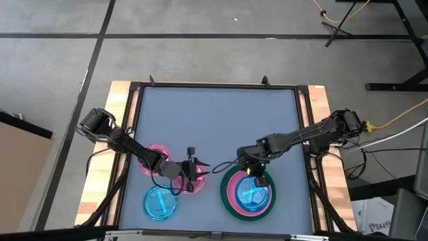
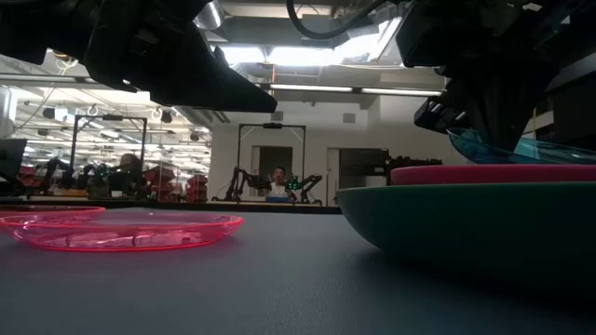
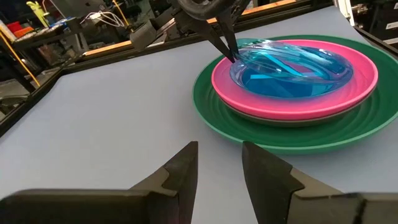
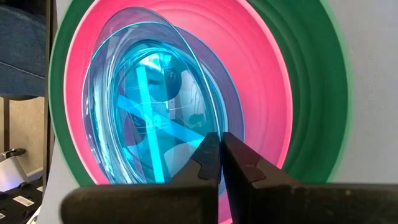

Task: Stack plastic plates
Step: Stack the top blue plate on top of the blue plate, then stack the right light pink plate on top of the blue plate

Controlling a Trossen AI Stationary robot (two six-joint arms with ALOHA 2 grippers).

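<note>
A stack stands near the table's near right: a large green plate [image 1: 231,201] carries an opaque pink plate [image 3: 360,78], and a translucent blue plate [image 3: 292,68] lies tilted in that. My right gripper [image 1: 251,171] is shut on the blue plate's rim. My left gripper [image 3: 219,167] hovers open at the near middle, above two translucent pink plates [image 1: 158,155] [image 2: 130,231] that lie flat on the table. Nothing is between its fingers. Another translucent blue plate [image 1: 160,203] lies flat at the near left. My right gripper pinches the blue plate's rim [image 3: 239,55] between its two fingers [image 4: 208,155], on the side toward the table's far edge. The fingers slant down from above. The held side is raised, and the opposite side rests in the pink plate [image 4: 273,74].
The raised dark frame [image 1: 214,85] runs round the grey table top, with wooden boards [image 1: 110,144] outside it. The far half of the table top holds nothing. Beyond the table, the low view shows a room with other arm rigs and a seated person [image 2: 277,182].
</note>
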